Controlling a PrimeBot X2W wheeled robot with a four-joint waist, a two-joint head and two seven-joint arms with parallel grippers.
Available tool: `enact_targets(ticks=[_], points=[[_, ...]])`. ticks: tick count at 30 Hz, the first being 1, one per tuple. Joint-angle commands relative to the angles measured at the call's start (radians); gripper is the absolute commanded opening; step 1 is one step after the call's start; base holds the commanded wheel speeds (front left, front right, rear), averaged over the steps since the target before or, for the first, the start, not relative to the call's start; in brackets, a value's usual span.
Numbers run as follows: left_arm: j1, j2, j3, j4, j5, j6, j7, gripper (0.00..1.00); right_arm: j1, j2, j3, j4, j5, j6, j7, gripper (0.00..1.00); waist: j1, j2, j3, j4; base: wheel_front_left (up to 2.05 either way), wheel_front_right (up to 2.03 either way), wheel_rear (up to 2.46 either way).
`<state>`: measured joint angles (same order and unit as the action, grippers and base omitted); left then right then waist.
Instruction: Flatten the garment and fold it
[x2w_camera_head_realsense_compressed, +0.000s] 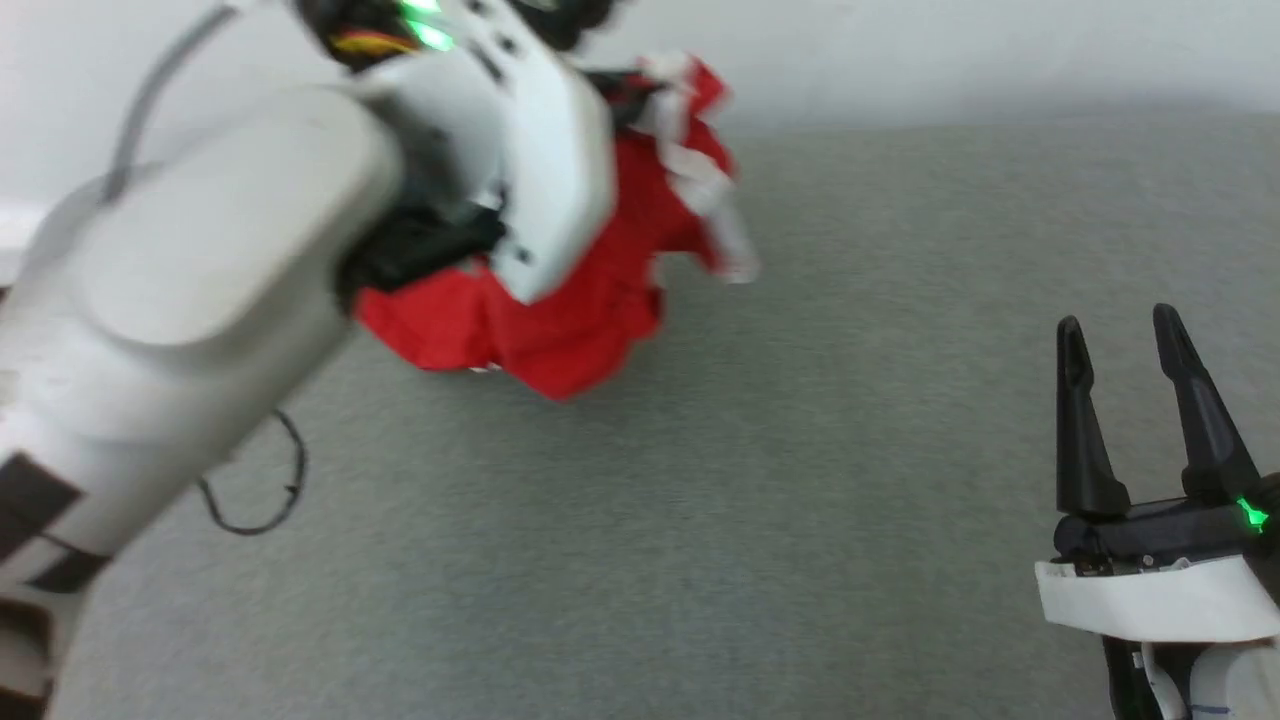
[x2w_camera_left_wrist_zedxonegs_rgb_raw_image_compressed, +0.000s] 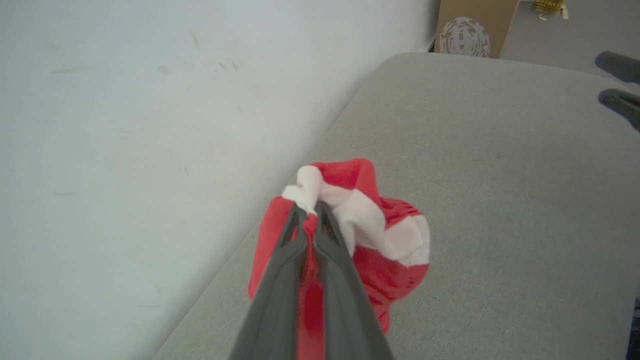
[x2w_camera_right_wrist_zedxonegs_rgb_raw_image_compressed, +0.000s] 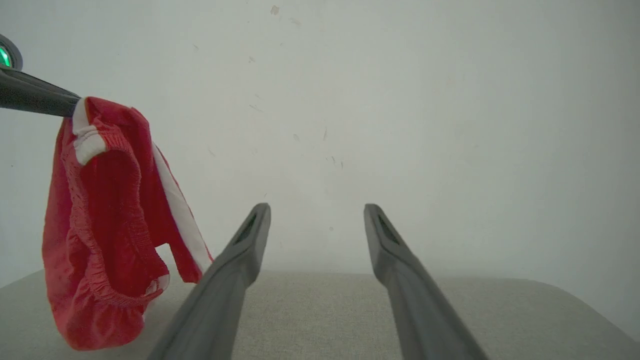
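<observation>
1. Garment (x2w_camera_head_realsense_compressed: 560, 320) count: just one, red shorts with white trim, all bunched up.
2. Two grippers of mine. My left gripper (x2w_camera_left_wrist_zedxonegs_rgb_raw_image_compressed: 309, 212) is clamped tight on a white-trimmed edge at the top of the shorts. My right gripper (x2w_camera_head_realsense_compressed: 1118, 325) is spread wide with nothing in it, well off to the side.
3. Shorts dangle from that left pinch, long axis straight down, pinched edge up, loose end low over the grey cushion (x2w_camera_head_realsense_compressed: 800, 500) by the white wall (x2w_camera_right_wrist_zedxonegs_rgb_raw_image_compressed: 400, 100). Can't tell if it touches.

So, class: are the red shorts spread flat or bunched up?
Bunched up: the garment hangs crumpled from the shut left gripper, not laid flat.
</observation>
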<state>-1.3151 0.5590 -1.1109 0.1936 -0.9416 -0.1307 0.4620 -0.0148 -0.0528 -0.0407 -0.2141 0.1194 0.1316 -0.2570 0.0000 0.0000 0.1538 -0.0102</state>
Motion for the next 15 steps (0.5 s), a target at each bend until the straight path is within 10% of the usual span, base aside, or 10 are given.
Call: enact_targets(ticks=[1, 15], points=[[-0.012, -0.021, -0.018, -0.001, -0.008, 0.000, -0.017, 0.00, 0.003, 0.002, -0.002, 0.000, 0.010, -0.001, -0.005, 1.00, 0.0000, 0.0000, 0.018, -0.118, 0.00, 0.00, 0.00], [0.343, -0.240, -0.169, 0.080, 0.019, 0.000, -0.012, 0.00, -0.028, 0.003, -0.012, -0.001, 0.030, -0.001, -0.005, 1.00, 0.0000, 0.0000, 0.104, -0.174, 0.00, 0.00, 0.00]])
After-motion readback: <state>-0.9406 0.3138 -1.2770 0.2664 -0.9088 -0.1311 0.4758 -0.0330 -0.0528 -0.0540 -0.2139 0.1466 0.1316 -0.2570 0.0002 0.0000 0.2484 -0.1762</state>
